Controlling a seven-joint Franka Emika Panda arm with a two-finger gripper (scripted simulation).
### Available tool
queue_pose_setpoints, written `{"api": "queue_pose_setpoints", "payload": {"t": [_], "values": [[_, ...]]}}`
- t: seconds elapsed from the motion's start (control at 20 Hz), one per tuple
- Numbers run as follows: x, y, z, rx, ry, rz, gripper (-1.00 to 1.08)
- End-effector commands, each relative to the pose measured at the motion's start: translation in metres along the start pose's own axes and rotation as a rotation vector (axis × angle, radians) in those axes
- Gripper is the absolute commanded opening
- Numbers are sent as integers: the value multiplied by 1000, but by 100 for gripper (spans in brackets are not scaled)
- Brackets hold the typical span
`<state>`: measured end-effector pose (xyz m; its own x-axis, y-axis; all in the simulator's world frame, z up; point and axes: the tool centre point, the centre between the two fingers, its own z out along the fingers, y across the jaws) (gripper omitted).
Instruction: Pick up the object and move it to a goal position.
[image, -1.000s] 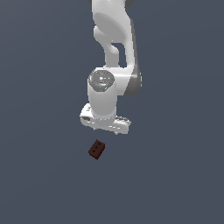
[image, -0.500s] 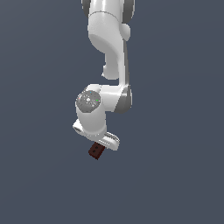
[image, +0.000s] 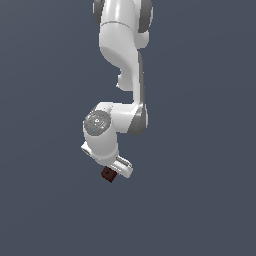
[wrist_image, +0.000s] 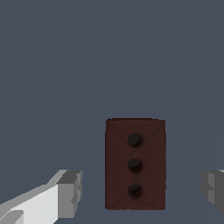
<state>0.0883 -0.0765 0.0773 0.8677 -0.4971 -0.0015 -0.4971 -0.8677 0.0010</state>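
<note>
**Gripper spread wide over the block**

In the exterior view the white arm (image: 122, 65) hangs down from the top of the picture, its wrist bent toward the exterior view's left. The gripper (image: 114, 170) sits low, right above the object (image: 108, 174), a small dark red-brown block that peeks out beneath it on the grey surface (image: 200, 200).

The wrist view shows the fingers (wrist_image: 70, 192) spread wide, one on each side of the object (wrist_image: 135, 164), with clear gaps between pads and block. The gripper (wrist_image: 142, 190) holds nothing. Three round dark holes run in a line along the block's upper face.
</note>
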Motion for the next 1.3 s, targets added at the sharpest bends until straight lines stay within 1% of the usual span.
{"api": "queue_pose_setpoints", "payload": {"t": [0.0,0.2,0.5,0.8,0.85,1.25], "values": [[0,0,1,0,0,0,100],[0,0,14,0,1,1,100],[0,0,45,1,1,4,100],[1,0,50,1,2,5,100],[1,0,50,1,2,5,-100],[1,0,50,1,2,5,-100]]}}
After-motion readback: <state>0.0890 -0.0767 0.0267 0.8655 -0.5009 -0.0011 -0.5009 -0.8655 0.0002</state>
